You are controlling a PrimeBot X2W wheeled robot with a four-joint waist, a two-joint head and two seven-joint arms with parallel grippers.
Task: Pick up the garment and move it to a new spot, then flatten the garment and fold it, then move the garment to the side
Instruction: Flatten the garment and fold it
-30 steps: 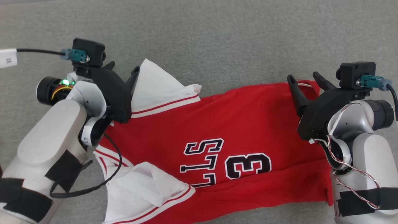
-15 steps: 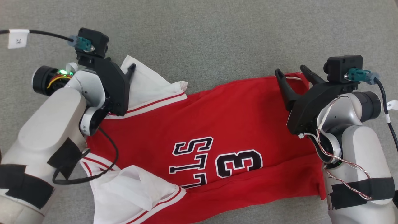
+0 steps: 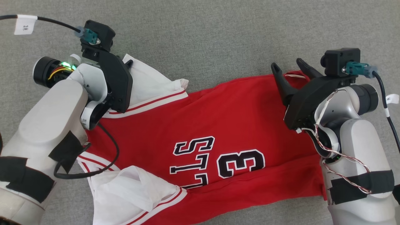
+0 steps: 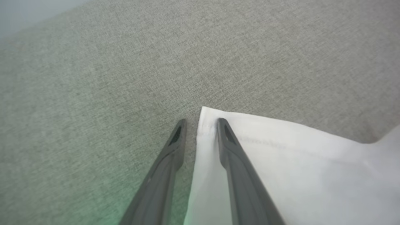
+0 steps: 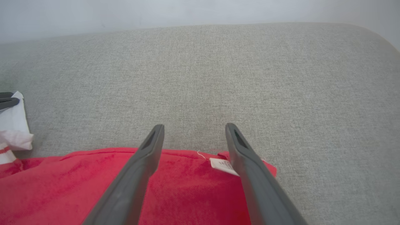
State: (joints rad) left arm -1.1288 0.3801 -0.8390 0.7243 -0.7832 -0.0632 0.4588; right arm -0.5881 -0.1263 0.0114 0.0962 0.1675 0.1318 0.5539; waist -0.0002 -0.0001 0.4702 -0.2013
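The garment (image 3: pixel 218 125), a red jersey with white sleeves and dark lettering, lies spread sideways on grey fabric. My left gripper (image 3: pixel 128 63) rests at the far corner of the upper white sleeve (image 3: pixel 147 81). In the left wrist view its jaws (image 4: pixel 200 120) stand narrowly apart, astride the sleeve's edge (image 4: pixel 281 150). My right gripper (image 3: pixel 287 64) is open wide over the red hem's far corner. The right wrist view shows that gripper (image 5: pixel 194 126) above the red cloth (image 5: pixel 78 184), with a small white label (image 5: pixel 220 164) beside one finger.
A grey upholstered surface (image 3: pixel 203 37) runs under everything, and its rounded far edge (image 5: pixel 375 34) meets a pale wall. The lower white sleeve (image 3: pixel 125 190) lies bunched near my left forearm. A tagged black cable (image 3: pixel 25 25) trails from the left wrist.
The head camera has shifted. My left gripper reached the sleeve's far corner and its jaws narrowed around the edge. The right gripper stayed open over the hem.
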